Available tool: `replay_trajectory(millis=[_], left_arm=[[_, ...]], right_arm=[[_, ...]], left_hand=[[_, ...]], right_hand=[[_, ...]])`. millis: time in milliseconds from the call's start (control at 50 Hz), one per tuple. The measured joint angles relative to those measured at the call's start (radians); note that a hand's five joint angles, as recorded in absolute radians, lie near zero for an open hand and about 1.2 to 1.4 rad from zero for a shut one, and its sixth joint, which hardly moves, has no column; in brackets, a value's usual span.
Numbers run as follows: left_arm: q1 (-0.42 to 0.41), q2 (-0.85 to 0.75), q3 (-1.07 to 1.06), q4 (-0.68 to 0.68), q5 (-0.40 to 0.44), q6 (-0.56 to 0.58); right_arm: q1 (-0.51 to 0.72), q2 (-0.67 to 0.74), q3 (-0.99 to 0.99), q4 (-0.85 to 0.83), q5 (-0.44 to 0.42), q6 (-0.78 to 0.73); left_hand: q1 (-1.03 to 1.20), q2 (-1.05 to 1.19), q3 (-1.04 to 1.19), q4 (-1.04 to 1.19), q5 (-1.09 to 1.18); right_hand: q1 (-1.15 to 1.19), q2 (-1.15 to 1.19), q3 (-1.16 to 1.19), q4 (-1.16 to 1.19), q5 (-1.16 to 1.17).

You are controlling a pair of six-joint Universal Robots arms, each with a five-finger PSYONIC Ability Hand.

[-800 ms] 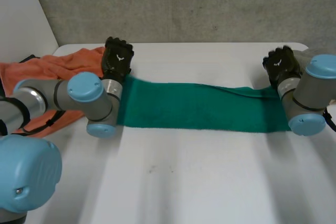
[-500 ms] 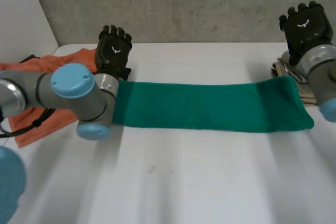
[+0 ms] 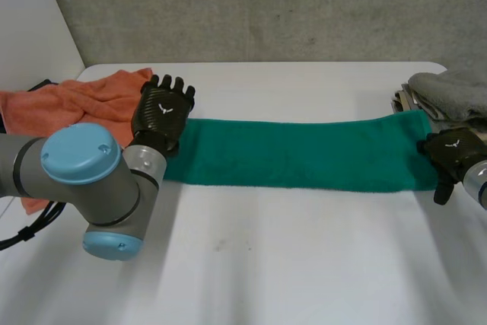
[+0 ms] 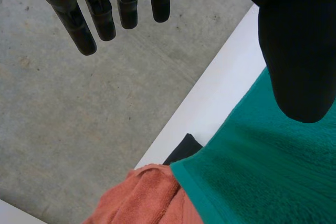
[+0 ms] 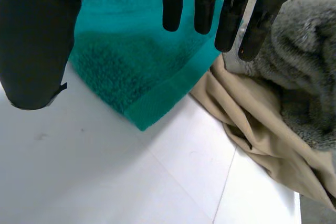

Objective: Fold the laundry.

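You are watching both hands over the long, folded, dark-green terry towel. A moment ago they were down on its two ends, then they lifted clear, and now the towel is lying flat and smooth as a narrow strip across the white surface, running from near its left edge to near its right edge. I am reading that as this fold being finished and an end-to-end fold coming next. The left hand is hovering over the towel's left end with its fingers straight and spread, holding nothing. The crumpled orange cloth is lying just beside that end, toward the far left corner of the surface. The right hand is coming back down at the towel's right end, fingers likewise straight and empty. The towel's near right corner is lying under its palm, and the pile of grey terry towel and beige cloth is sitting just past its fingertips.
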Motion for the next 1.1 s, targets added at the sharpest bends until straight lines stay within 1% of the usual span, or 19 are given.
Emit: replay_trajectory(millis=[80, 100, 140, 160, 180, 200, 240, 300, 380, 500, 540, 640, 720, 840, 920, 1000, 1020, 1060, 1100], left_arm=[[0.000, -0.007, 0.002, 0.001, 0.000, 0.001], [0.000, -0.008, 0.003, 0.001, 0.000, 0.001], [0.000, -0.010, 0.003, 0.001, 0.000, 0.001], [0.000, -0.010, 0.004, 0.001, 0.000, 0.001], [0.000, -0.011, 0.003, 0.001, 0.000, 0.001], [0.000, -0.011, 0.003, 0.001, -0.001, 0.002], [0.000, -0.011, 0.002, 0.001, -0.002, 0.002], [-0.001, -0.007, -0.003, 0.000, -0.003, 0.002], [0.000, 0.007, -0.015, 0.000, -0.003, 0.002], [0.004, 0.046, -0.034, 0.001, -0.004, 0.002], [0.005, 0.057, -0.040, 0.001, -0.004, 0.002], [0.009, 0.088, -0.064, 0.000, -0.005, 0.001], [0.011, 0.101, -0.078, 0.000, -0.006, 0.001], [0.017, 0.127, -0.093, -0.001, -0.009, -0.002], [0.022, 0.152, -0.104, -0.001, -0.009, -0.010], [0.026, 0.172, -0.113, -0.001, -0.010, -0.021], [0.026, 0.174, -0.114, -0.001, -0.010, -0.021], [0.032, 0.187, -0.122, -0.002, -0.010, -0.028], [0.036, 0.194, -0.128, -0.002, -0.010, -0.031]], right_arm=[[0.000, 0.057, -0.012, -0.067, -0.003, -0.004], [0.001, 0.073, -0.019, -0.081, -0.003, -0.005], [0.001, 0.094, -0.031, -0.096, -0.003, -0.006], [0.002, 0.106, -0.040, -0.103, -0.002, -0.007], [0.002, 0.116, -0.049, -0.109, -0.001, -0.008], [0.001, 0.125, -0.058, -0.115, 0.001, -0.008], [-0.002, 0.131, -0.067, -0.122, 0.005, -0.009], [-0.011, 0.126, -0.067, -0.128, 0.010, -0.010], [-0.043, 0.083, -0.046, -0.131, 0.017, -0.014], [-0.135, 0.002, -0.012, -0.121, 0.022, -0.034], [-0.169, -0.011, -0.009, -0.116, 0.023, -0.054], [-0.273, -0.029, -0.013, -0.103, 0.033, -0.175], [-0.276, -0.035, -0.027, -0.099, 0.051, -0.231], [-0.125, -0.064, -0.087, -0.100, 0.079, -0.213], [0.072, -0.084, -0.153, -0.109, 0.084, -0.154], [0.250, -0.066, -0.206, -0.138, 0.075, -0.131], [0.270, -0.061, -0.211, -0.144, 0.073, -0.130], [0.409, -0.014, -0.249, -0.192, 0.051, -0.126], [0.497, 0.033, -0.270, -0.234, 0.022, -0.126]], left_hand=[[0.000, 0.000, 0.000, 0.000, 0.000], [0.000, 0.000, 0.000, 0.000, 0.000], [0.000, 0.000, 0.000, 0.000, 0.000], [0.000, 0.000, 0.000, 0.000, 0.000], [0.000, 0.000, 0.000, 0.000, 0.000], [0.000, 0.000, 0.000, 0.000, 0.000], [0.000, 0.000, 0.000, 0.000, 0.000], [0.000, 0.000, 0.000, 0.000, 0.000], [0.000, 0.000, 0.000, 0.000, 0.000], [0.000, 0.000, 0.000, 0.000, 0.000], [0.000, 0.000, 0.000, 0.000, 0.000], [0.000, 0.000, 0.000, 0.000, 0.000], [0.000, 0.000, 0.000, 0.000, 0.000], [0.000, 0.000, 0.000, 0.000, 0.000], [0.000, 0.000, 0.000, 0.000, 0.000], [0.000, 0.000, 0.000, 0.000, 0.000], [0.000, 0.000, 0.000, 0.000, 0.000], [0.000, 0.000, 0.000, 0.000, 0.000], [0.000, 0.000, 0.000, 0.000, 0.000]], right_hand=[[0.085, 0.091, 0.090, 0.091, 0.084], [0.142, 0.167, 0.161, 0.157, 0.144], [0.290, 0.341, 0.326, 0.330, 0.313], [0.337, 0.398, 0.367, 0.370, 0.351], [0.560, 0.650, 0.611, 0.615, 0.584], [0.646, 0.766, 0.733, 0.738, 0.707], [0.702, 0.855, 0.839, 0.844, 0.814], [0.704, 0.858, 0.853, 0.860, 0.830], [0.704, 0.858, 0.853, 0.861, 0.831], [0.704, 0.858, 0.853, 0.861, 0.831], [0.704, 0.858, 0.853, 0.861, 0.831], [0.710, 0.858, 0.853, 0.861, 0.835], [0.710, 0.858, 0.853, 0.861, 0.836], [0.710, 0.858, 0.853, 0.861, 0.836], [0.710, 0.858, 0.853, 0.861, 0.836], [0.710, 0.858, 0.853, 0.861, 0.836], [0.710, 0.858, 0.853, 0.861, 0.836], [0.710, 0.858, 0.853, 0.861, 0.836], [0.710, 0.858, 0.853, 0.861, 0.836]])
